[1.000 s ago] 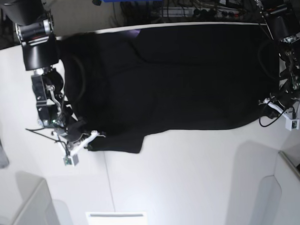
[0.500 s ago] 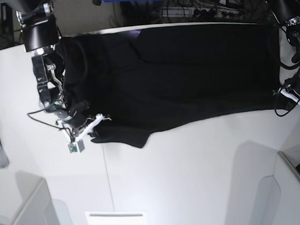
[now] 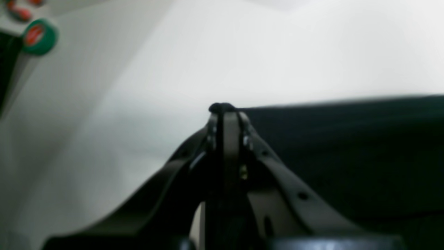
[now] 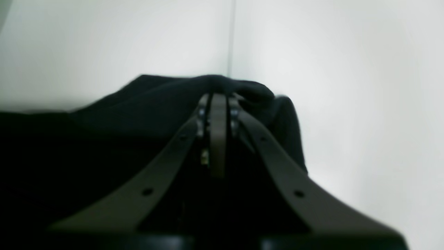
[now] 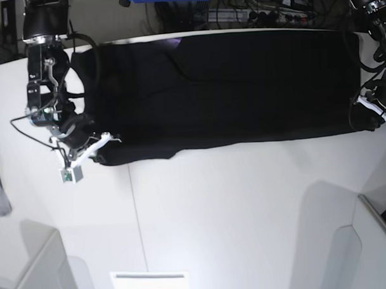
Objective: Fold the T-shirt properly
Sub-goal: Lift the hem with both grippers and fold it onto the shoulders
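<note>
T-shirt (image 5: 223, 93): lay stretched as a long black band across the upper half of the white table (image 5: 233, 213) in the base view
Right gripper (image 4: 218, 99): jaws together, clamped on a bunched corner of cloth; the base view showed it at the left end
Left gripper (image 3: 223, 111): jaws pinched on the shirt's edge; the base view showed it at the right end; a green cap (image 3: 39, 36) sat blurred at upper left

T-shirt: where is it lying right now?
In the base view the T-shirt stretches across the table's far half, pinched at its near corners by the right gripper and left gripper.
</note>
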